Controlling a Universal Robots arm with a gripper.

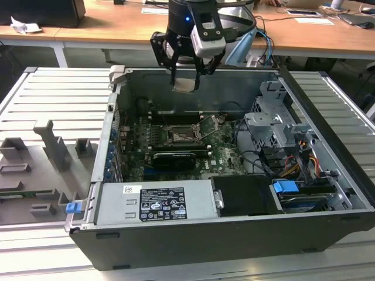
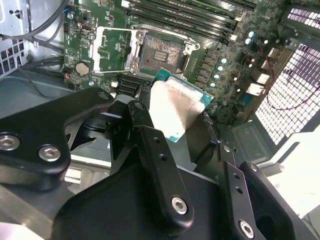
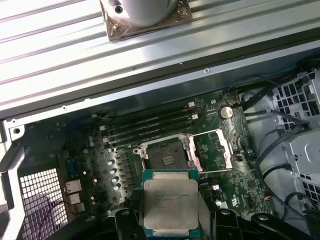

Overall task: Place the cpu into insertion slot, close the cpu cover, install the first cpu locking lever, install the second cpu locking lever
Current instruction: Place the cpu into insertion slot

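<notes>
My gripper hangs above the inside of the open computer case, shut on the cpu, a thin square chip with a pale metal face. In both wrist views the cpu sits between the black fingers. Below it on the green board lies the insertion slot, uncovered, with a dark centre. The cpu cover, a silver frame, stands swung open beside the slot. The cpu is well above the slot and apart from it.
Long black memory slots run behind the socket. A black card lies in front of it. A power supply with a white label, a drive cage and cables crowd the case. A grey fixture tray lies outside it.
</notes>
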